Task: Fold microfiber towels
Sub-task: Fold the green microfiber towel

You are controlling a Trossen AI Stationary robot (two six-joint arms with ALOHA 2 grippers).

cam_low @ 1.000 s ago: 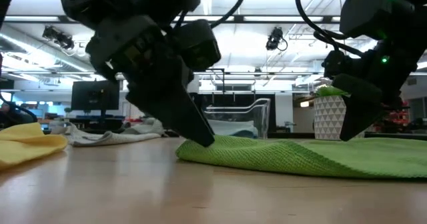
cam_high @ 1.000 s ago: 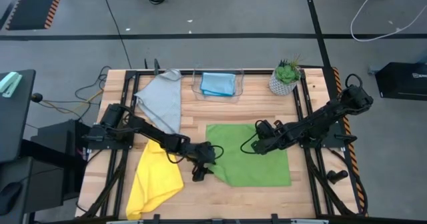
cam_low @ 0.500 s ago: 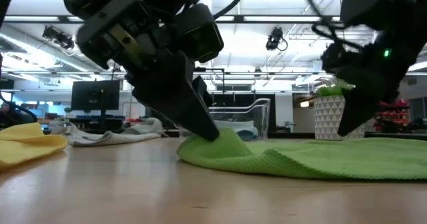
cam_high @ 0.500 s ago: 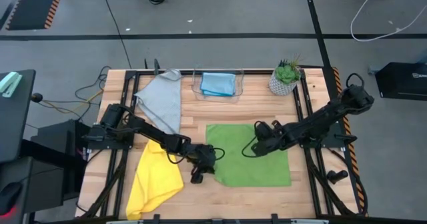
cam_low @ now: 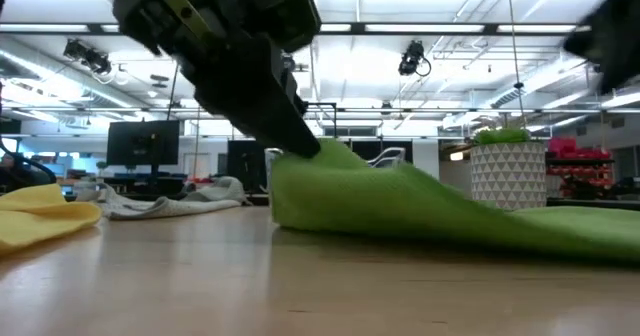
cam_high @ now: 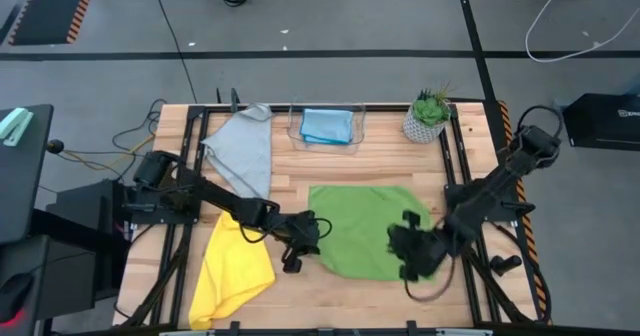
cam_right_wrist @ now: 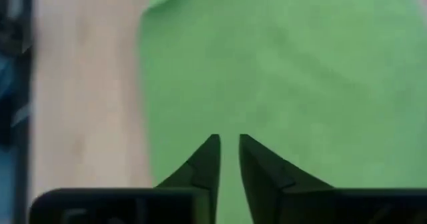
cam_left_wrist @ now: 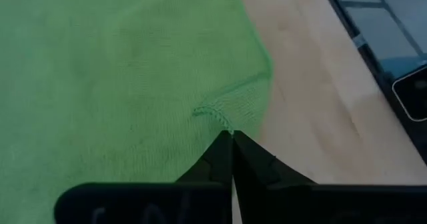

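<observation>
1. Wooden desk (cam_high: 300, 166) in a workshop with a grey floor; ceiling strip lights and monitors show behind in the low view.
2. Green towel (cam_high: 365, 231) lies at the desk's middle, toward the right and the front edge. Its front-left corner is lifted off the wood, the rest is flat.
3. Left gripper (cam_high: 296, 251) is at that lifted corner, jaws pressed together and pinching the towel's edge (clear in the left wrist view (cam_left_wrist: 231, 136)).
4. Right gripper (cam_high: 415, 261) is over the green towel's front-right corner, jaws slightly spread with a narrow gap, cloth under them (cam_right_wrist: 228, 144); no grip visible.
5. Yellow towel (cam_high: 232, 266) is crumpled at the front-left corner.
6. Grey towel (cam_high: 243, 151) is spread at the back-left.
7. Light blue towel (cam_high: 327, 126) sits folded in a clear bin (cam_high: 293, 126) at the back edge.
8. Potted plant (cam_high: 429, 116) stands at the back-right corner.
</observation>
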